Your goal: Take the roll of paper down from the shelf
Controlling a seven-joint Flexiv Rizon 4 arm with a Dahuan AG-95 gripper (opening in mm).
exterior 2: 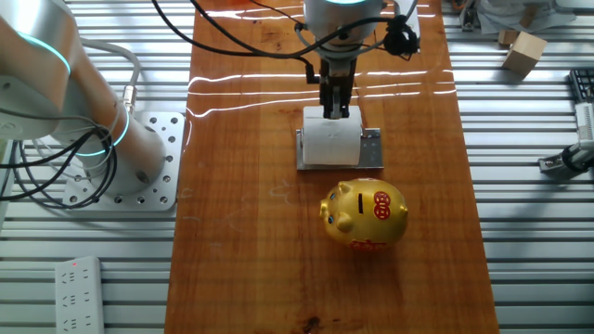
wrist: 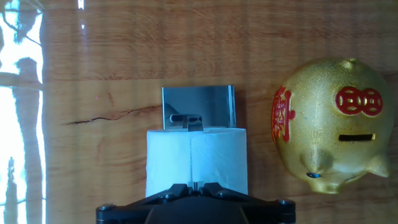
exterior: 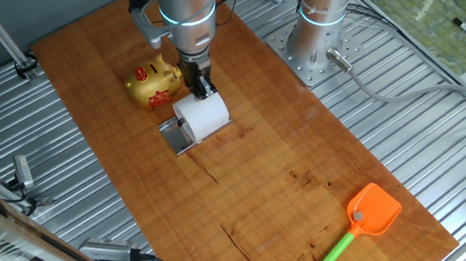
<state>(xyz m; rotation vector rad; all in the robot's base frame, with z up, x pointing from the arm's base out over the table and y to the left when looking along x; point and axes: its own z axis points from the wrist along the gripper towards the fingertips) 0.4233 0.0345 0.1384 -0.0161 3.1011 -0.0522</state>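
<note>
piggy bank [wrist: 326,124]: red markings on the side, look like Chinese characters, can't actually read them
everything else: no readable text or numbers

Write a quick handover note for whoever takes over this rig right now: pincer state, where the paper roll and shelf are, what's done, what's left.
Pincer: directly above the roll of paper, fingers nearly together at its upper edge; the views do not settle whether it grips.
Roll: lying on its side on the shelf, mid-table.
Gold piggy bank: on the table beside the shelf, apart from it.
Done: approach to the roll.
Left: secure the grasp, lift the roll off, set it on the table.
</note>
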